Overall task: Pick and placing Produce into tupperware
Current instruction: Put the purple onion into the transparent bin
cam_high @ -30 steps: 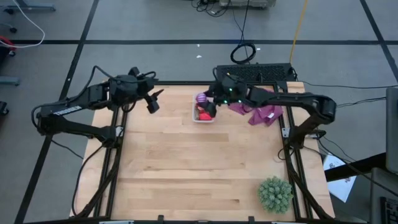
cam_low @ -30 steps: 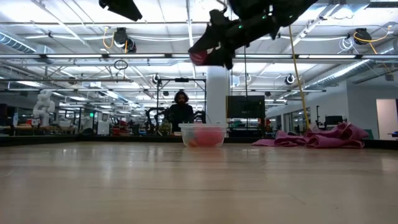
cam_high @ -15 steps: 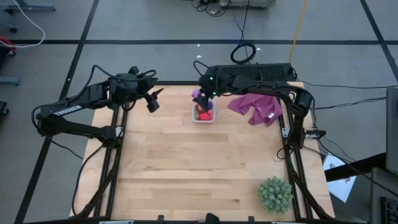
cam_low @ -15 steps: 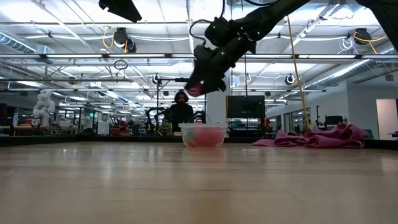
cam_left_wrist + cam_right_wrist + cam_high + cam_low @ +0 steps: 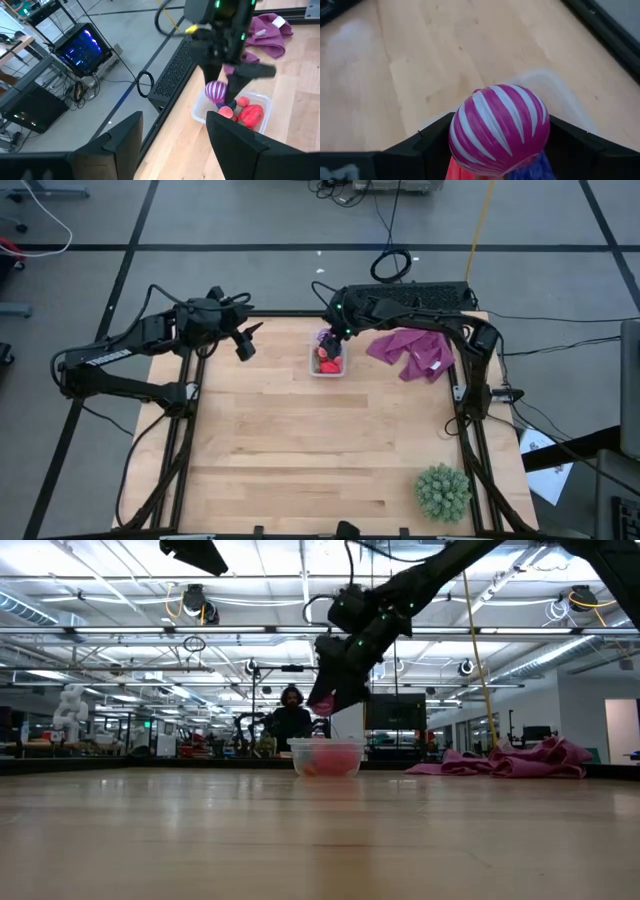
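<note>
Upper centre of the high view: a striped ball (image 5: 499, 129) is held clamped by the right gripper (image 5: 327, 340) above the tub (image 5: 327, 367), already holding produce. Released off-centre, it could bounce out. The left gripper (image 5: 243, 340), held open, waits upper left.

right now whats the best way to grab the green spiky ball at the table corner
Probably from straight above, fingers closing across the middle of the green spiky ball. It is round and spiky all over, so no side looks better, and it sits alone on the table with open wood around it. The right gripper is busy holding the striped ball over the tupperware.
</note>
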Action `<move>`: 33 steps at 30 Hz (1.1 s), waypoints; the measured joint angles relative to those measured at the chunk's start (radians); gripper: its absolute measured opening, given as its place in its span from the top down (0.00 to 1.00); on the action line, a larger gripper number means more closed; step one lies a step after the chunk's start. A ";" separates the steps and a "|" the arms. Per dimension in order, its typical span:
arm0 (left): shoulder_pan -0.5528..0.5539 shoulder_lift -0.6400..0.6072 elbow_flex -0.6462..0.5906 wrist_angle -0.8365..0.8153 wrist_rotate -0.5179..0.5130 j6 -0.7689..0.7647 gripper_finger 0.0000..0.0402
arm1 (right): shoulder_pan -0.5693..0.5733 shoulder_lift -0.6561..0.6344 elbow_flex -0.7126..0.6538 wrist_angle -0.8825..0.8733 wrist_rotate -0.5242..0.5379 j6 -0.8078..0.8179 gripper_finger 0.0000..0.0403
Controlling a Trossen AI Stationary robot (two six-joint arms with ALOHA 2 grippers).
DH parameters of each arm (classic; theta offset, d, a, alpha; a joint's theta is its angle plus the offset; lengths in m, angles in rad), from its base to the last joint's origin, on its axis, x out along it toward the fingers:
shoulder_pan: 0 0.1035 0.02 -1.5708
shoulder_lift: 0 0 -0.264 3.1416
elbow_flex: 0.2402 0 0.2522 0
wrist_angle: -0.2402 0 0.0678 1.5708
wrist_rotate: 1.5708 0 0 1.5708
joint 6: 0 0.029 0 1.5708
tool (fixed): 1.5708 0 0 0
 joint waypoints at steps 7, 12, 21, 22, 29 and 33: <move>0.000 0.000 0.000 0.000 0.000 0.000 0.44 | 0.003 0.081 -0.004 0.055 -0.005 -0.001 0.36; 0.001 0.000 0.000 0.000 0.000 0.002 0.44 | 0.002 0.095 -0.002 0.103 -0.029 -0.001 0.36; 0.002 0.000 0.000 0.000 0.004 0.003 0.44 | -0.007 0.100 -0.001 0.146 -0.030 -0.001 0.36; 0.002 0.000 0.000 0.000 0.004 0.003 0.44 | -0.007 0.106 -0.001 0.145 -0.029 -0.001 0.36; 0.002 0.000 0.000 0.000 0.005 0.002 0.44 | -0.012 0.134 -0.002 0.123 -0.028 -0.008 0.36; 0.002 0.000 0.000 0.000 0.005 0.002 0.44 | -0.012 0.133 -0.002 0.136 -0.027 -0.026 0.36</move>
